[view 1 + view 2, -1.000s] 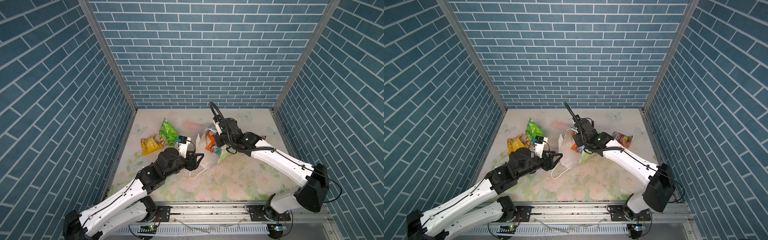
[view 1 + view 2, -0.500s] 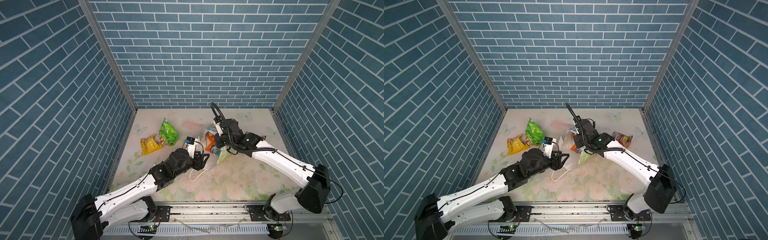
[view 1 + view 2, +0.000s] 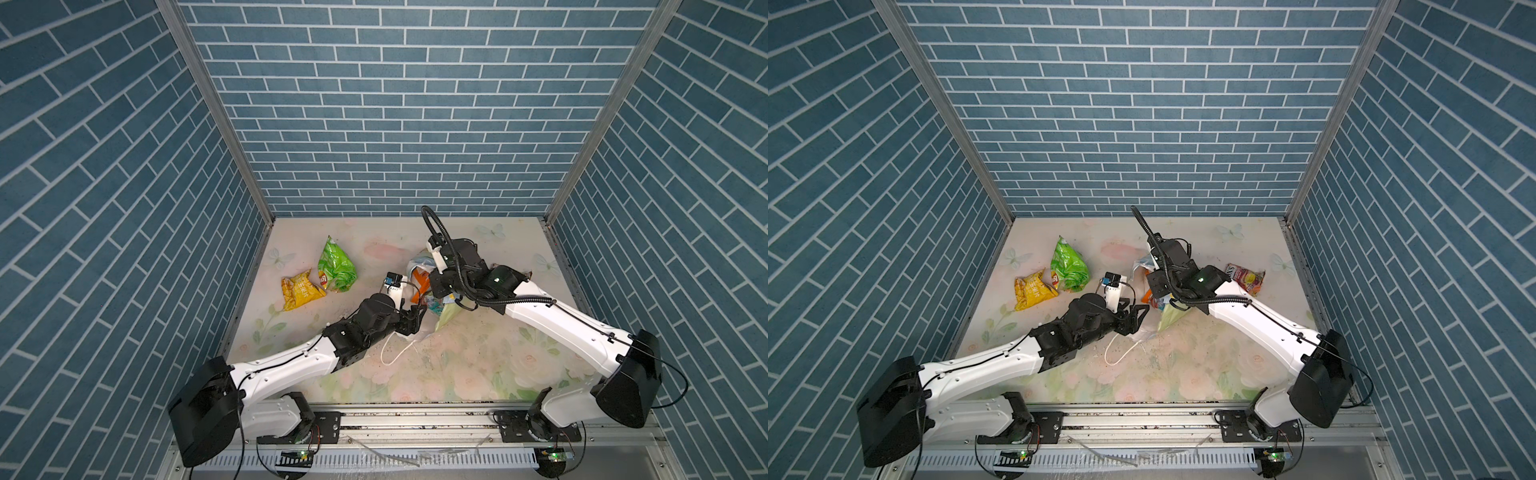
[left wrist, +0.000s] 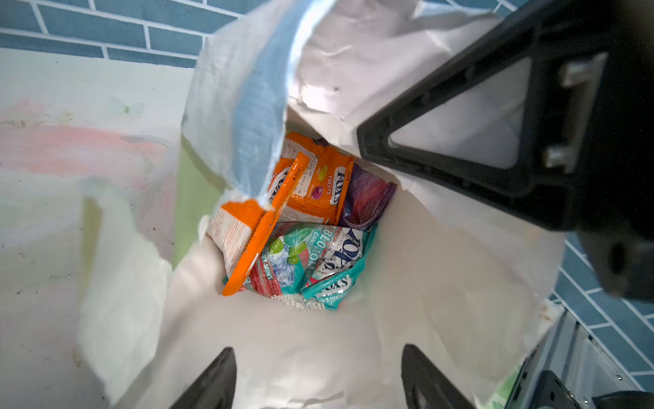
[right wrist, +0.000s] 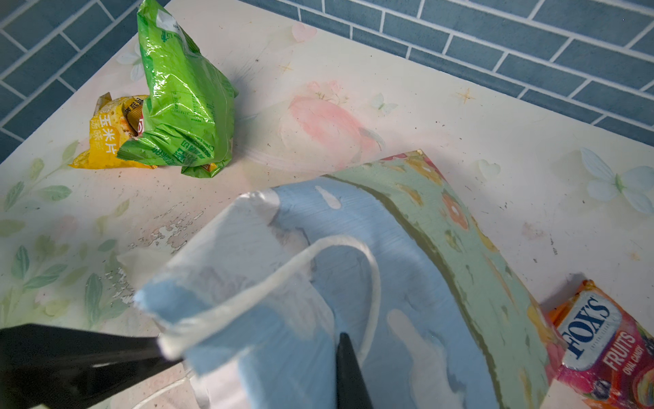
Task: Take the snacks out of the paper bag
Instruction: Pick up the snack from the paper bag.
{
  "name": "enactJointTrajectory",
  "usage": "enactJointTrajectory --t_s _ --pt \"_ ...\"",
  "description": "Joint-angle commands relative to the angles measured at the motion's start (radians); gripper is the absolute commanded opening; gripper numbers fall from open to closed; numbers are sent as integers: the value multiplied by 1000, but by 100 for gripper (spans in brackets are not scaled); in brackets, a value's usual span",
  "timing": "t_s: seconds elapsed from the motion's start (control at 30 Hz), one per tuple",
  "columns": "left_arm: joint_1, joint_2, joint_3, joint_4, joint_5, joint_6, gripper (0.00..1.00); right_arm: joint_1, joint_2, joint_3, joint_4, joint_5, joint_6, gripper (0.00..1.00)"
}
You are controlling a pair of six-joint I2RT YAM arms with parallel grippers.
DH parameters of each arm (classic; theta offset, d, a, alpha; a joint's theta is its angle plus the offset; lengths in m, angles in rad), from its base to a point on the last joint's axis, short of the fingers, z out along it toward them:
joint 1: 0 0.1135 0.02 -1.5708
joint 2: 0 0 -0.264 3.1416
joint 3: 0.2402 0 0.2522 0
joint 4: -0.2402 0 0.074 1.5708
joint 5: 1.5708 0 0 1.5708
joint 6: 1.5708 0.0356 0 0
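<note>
Snacks (image 4: pixel 304 248) are mostly in the paper bag (image 3: pixel 446 318), mid counter (image 3: pixel 457 374). Orange packs (image 4: pixel 313 184), teal packs (image 4: pixel 329 283) and a purple one (image 4: pixel 368 198) sit at its bottom. Out on the counter, the green chip bag (image 3: pixel 336 266) and yellow packet (image 3: pixel 299 291) touch, at 9 o'clock of the bag. A fruit candy pack (image 3: pixel 1246 278) lies at 3 o'clock. My right claw (image 3: pixel 1156 289) is clamped on the bag's rim. My left claw (image 4: pixel 316 354) is spread wide at the bag's mouth, gripping nothing.
</note>
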Motion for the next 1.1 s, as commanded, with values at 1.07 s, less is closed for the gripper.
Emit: enactJointTrajectory --t_s 1.07 --pt "-4 313 75 321 -81 277 64 3 -46 66 -62 -69 57 0"
